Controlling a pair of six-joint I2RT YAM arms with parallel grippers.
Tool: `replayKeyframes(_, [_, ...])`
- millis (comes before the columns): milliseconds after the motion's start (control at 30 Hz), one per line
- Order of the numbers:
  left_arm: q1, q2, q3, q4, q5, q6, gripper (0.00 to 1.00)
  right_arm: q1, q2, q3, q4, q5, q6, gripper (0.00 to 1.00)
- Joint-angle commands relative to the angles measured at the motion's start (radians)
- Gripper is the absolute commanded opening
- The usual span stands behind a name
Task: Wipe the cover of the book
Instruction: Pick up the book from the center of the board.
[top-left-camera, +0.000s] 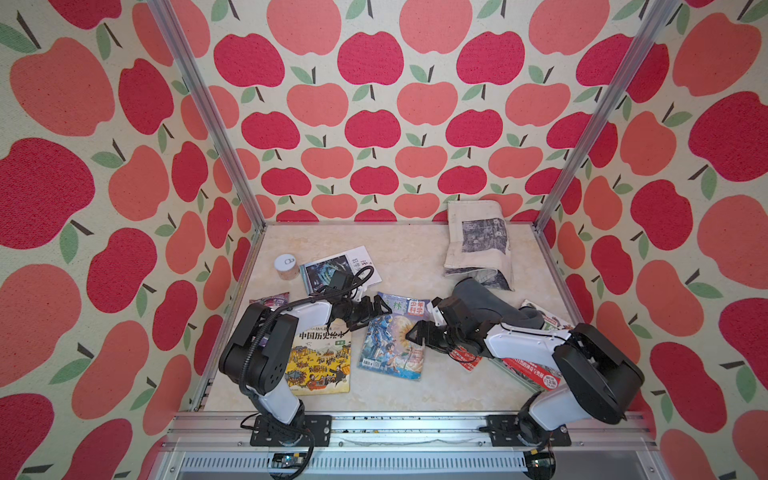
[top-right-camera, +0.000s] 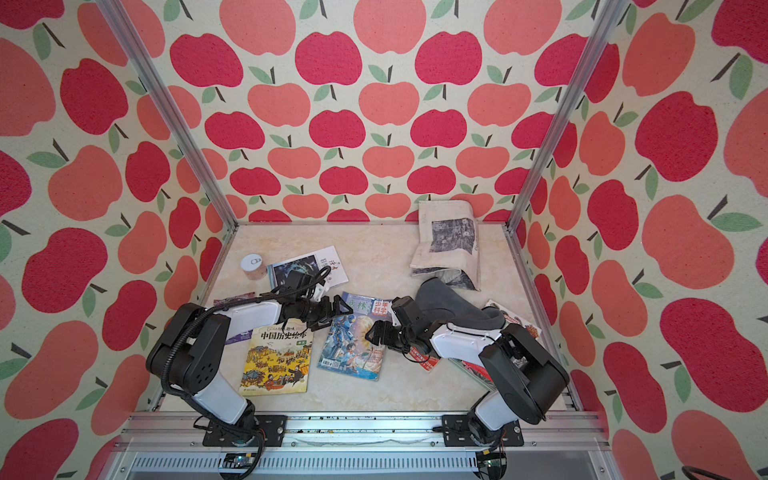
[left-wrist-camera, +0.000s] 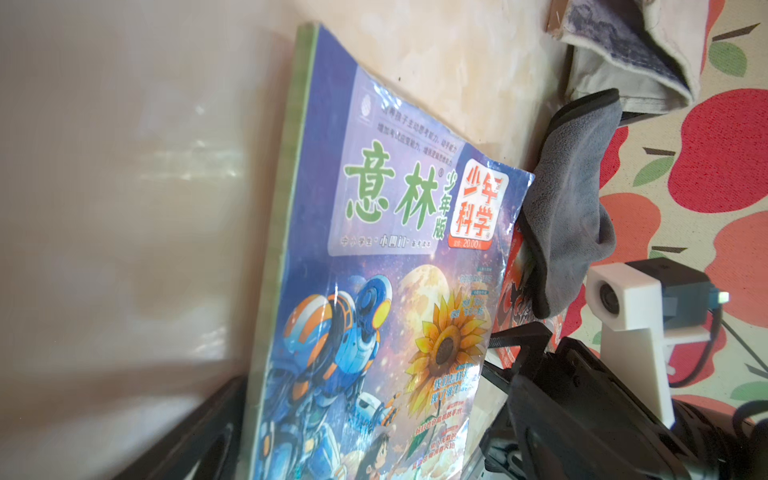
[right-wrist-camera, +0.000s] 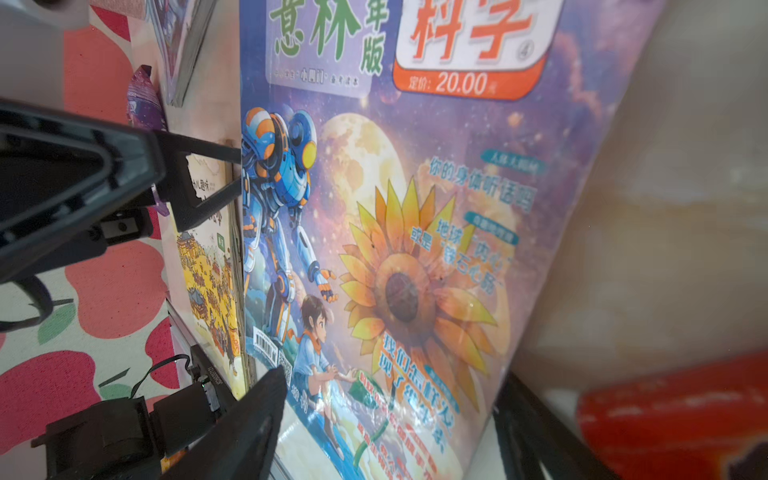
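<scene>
Right fingers parted over book; left fingers splayed.

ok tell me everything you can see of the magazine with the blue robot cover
The magazine is thin, with a glossy, slightly creased cover and a green spine. It shows a blue and orange robot, a boy, a sunflower and a moon on purple sky, green title characters, a red-orange badge and a barcode. It lies flat, face up, slightly skewed, on the table. The open left tool is at its spine edge, the right tool at the opposite edge; contact is unclear.
</scene>
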Motion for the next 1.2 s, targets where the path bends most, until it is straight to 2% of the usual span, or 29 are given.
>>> replayKeyframes(0, [-0.026, -0.014, -0.079, -0.007, 0.107, -0.090, 1.00, 0.007, 0.050, -0.039, 0.043, 0.032, 0.022, 0.80])
replayKeyframes(133, [-0.026, -0.064, -0.115, 0.102, 0.182, -0.165, 0.98, 0.006, 0.079, -0.054, 0.080, 0.021, 0.022, 0.79])
replayKeyframes(333, [-0.019, -0.164, -0.066, -0.084, 0.102, -0.081, 0.83, -0.007, 0.079, -0.068, 0.110, 0.008, 0.022, 0.79])
replayKeyframes(400, [-0.006, -0.189, -0.052, -0.137, 0.073, -0.057, 0.65, -0.017, 0.076, -0.073, 0.121, -0.003, 0.022, 0.79])
replayKeyframes(500, [0.008, -0.205, -0.056, -0.140, 0.064, -0.056, 0.42, -0.030, 0.066, -0.076, 0.127, -0.017, 0.019, 0.80])
replayKeyframes(733, [0.007, -0.182, -0.077, -0.093, 0.067, -0.093, 0.00, -0.083, -0.022, -0.094, 0.118, -0.055, 0.005, 0.81])
replayKeyframes(833, [0.012, -0.226, -0.081, -0.097, 0.059, -0.090, 0.00, -0.124, -0.125, -0.105, 0.081, -0.060, -0.028, 0.87])
replayKeyframes(933, [0.024, -0.291, -0.100, -0.021, 0.113, -0.120, 0.00, -0.150, -0.205, -0.098, 0.047, -0.086, -0.067, 0.91])
replayKeyframes(1167, [0.037, -0.396, -0.187, 0.329, 0.241, -0.299, 0.00, -0.179, -0.248, -0.050, 0.062, -0.186, -0.063, 0.92])
